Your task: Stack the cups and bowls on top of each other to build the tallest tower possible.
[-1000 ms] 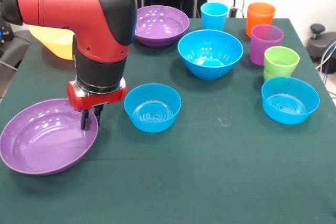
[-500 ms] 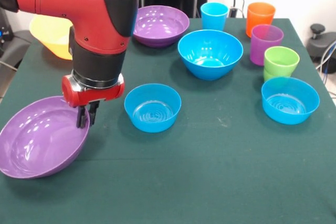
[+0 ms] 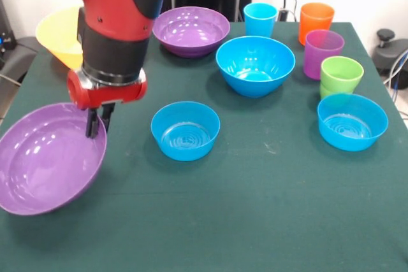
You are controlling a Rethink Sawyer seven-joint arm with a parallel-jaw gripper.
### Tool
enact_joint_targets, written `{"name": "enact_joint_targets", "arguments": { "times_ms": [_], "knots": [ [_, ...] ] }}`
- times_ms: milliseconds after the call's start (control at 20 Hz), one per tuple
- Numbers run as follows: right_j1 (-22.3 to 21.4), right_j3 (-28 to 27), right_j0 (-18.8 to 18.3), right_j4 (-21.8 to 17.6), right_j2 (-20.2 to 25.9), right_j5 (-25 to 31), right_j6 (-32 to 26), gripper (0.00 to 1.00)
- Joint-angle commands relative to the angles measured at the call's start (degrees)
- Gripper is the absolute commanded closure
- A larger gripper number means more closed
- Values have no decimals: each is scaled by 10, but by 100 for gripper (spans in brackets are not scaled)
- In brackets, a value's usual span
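Purple bowl (image 3: 48, 157) hangs tilted off the green table (image 3: 255, 221) at front left, its rim pinched in the closed gripper (image 3: 97, 122). Only the front view is on hand. Best bet: carry it slowly and level over the small blue bowl (image 3: 185, 130) just beside it, centre it, then release low so it doesn't slide off.

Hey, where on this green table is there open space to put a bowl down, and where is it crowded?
Bare cloth runs along the near edge of the green table, in front of the two small blue plastic bowls, and between those two. The far right corner is crowded: four plastic cups clustered beside the large blue bowl. The gripper holds the tilted wide purple bowl at the left.
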Motion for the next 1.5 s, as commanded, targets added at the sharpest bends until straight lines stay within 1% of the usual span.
{"name": "enact_joint_targets", "arguments": {
  "times_ms": [50, 450, 700, 950, 1250, 1500],
  "knots": [
    [-61, 59, 23, 12, -3, 55, -75, 100],
    [-100, 116, 30, 32, -8, 36, -37, 100],
    [-117, 145, 38, 43, -14, 22, -10, 100],
    [-130, 158, 60, 49, -26, 25, 22, 100],
    [-125, 158, 103, 38, -57, 13, 76, 100],
    [-115, 156, 141, 30, -88, -12, 114, 100]
  ]
}}
